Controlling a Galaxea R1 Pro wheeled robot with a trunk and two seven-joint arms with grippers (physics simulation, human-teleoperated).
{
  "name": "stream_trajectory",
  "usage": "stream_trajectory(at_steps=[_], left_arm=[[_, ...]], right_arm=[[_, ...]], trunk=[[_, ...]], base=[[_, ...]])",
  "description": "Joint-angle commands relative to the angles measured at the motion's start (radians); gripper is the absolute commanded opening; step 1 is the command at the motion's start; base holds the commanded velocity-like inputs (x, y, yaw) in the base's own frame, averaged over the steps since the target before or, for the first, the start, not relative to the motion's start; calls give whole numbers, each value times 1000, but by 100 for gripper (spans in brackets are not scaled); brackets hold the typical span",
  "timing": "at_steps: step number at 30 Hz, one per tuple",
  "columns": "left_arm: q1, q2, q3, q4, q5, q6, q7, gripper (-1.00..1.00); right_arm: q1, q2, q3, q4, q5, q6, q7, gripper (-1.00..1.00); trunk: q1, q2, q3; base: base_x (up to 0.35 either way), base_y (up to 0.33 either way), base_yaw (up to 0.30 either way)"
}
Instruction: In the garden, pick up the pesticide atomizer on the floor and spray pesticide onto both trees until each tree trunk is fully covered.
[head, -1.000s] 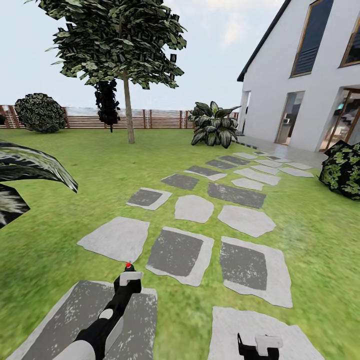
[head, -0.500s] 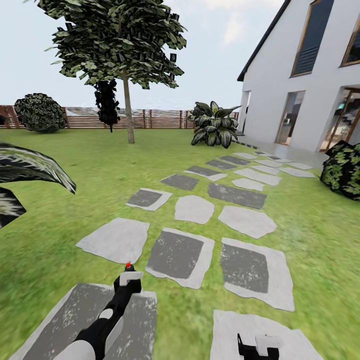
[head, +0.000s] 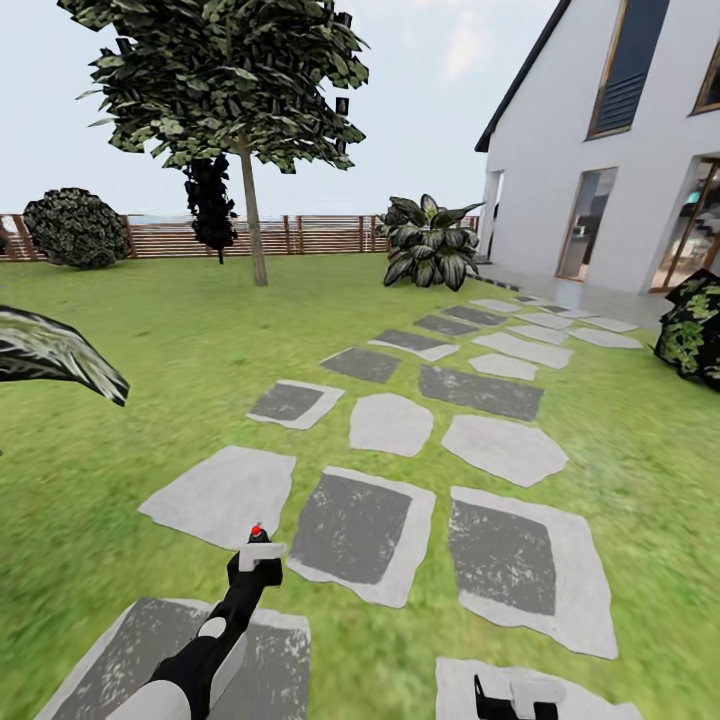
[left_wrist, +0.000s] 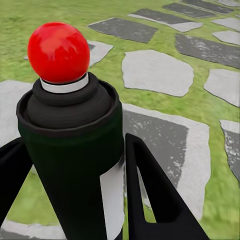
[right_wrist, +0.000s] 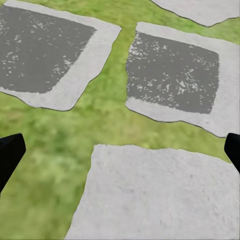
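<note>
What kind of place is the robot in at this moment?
Most likely a private back garden: a green lawn crossed by grey stepping stones, a wooden slat fence behind a tall tree, and a white house beside it.

Dark red-capped atomizer upright, tree far across lawn

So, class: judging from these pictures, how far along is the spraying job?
Done: the pesticide atomizer is off the ground, clamped in the left gripper. In hand: the robot faces a tree across the lawn. Left: its tree trunk looks far off and unsprayed; a second tree isn't identifiable. The right gripper is open.
</note>
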Motion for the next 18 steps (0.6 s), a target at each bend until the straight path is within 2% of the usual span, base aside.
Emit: stream_trajectory(at_steps=[1,18], left_arm=[[-1,-1,9,0,-5,-3,-6,-100],[-1,-1,8,0,-4,-2,-9,-100]], right_arm=[[-1,1,-5,6,11,-2,-4,100],[-1,3,-1,44,10,-2,-1,100]], trunk=[[1,0,-1],[1,0,-1]], base=[[342,70,0],[342,90,0]])
